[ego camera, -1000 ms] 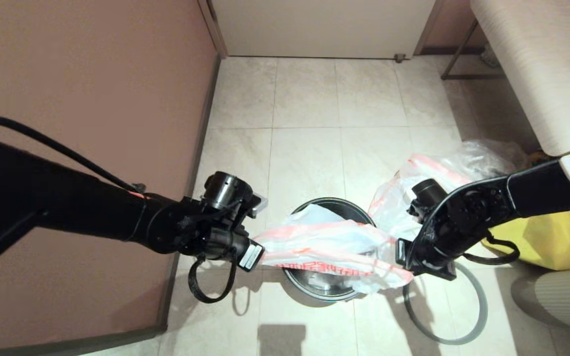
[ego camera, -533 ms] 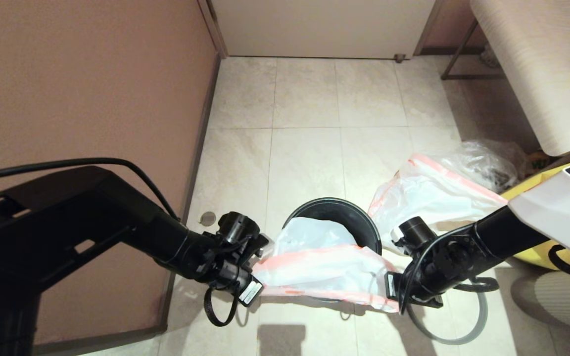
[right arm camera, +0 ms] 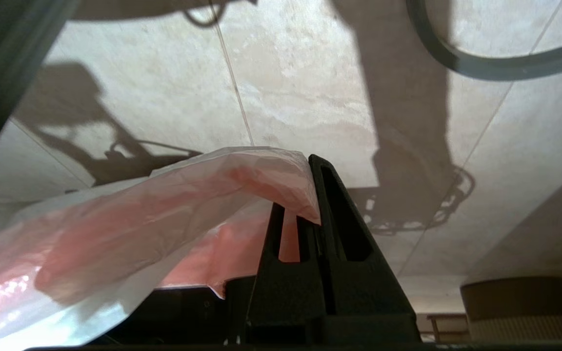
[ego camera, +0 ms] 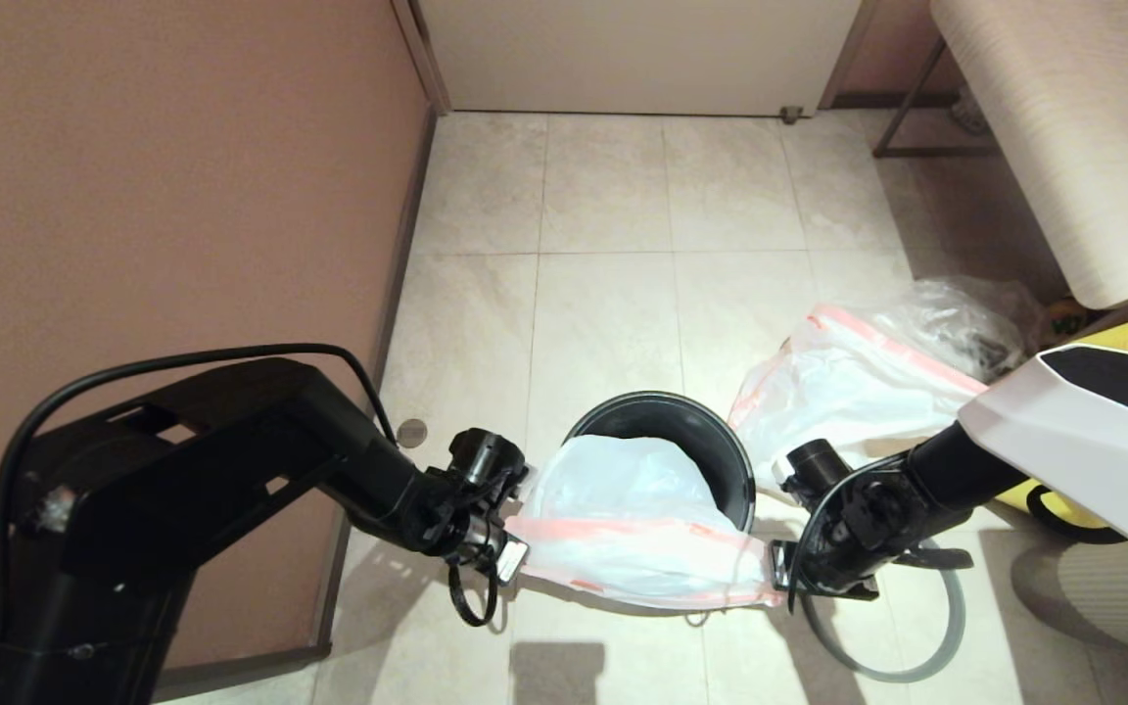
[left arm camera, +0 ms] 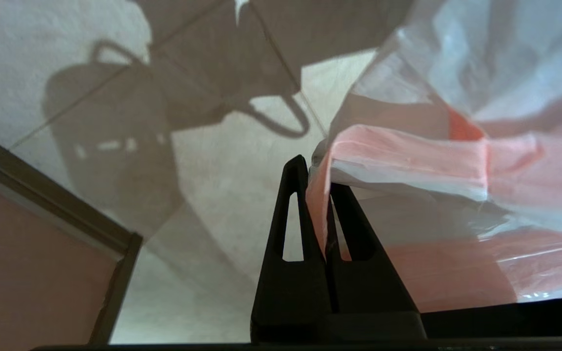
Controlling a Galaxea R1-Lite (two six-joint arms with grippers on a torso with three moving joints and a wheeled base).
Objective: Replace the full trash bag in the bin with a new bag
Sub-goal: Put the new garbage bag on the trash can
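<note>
Translucent new bag (ego camera: 637, 534) stretches crosswise between my left pincer (ego camera: 508, 541) and right pincer (ego camera: 775, 578), both clamped on its hem, sagging into the bin (ego camera: 732, 460).

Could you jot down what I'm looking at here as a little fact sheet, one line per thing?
left gripper: shut on the new bag's orange-red hem
right gripper: shut on the hem's other end
new bag: stretched between both grippers, partly inside the bin
bin: black, upright on the tiled floor
grey ring: lying on the floor beside the bin
full trash bag: on the floor behind the right arm
</note>
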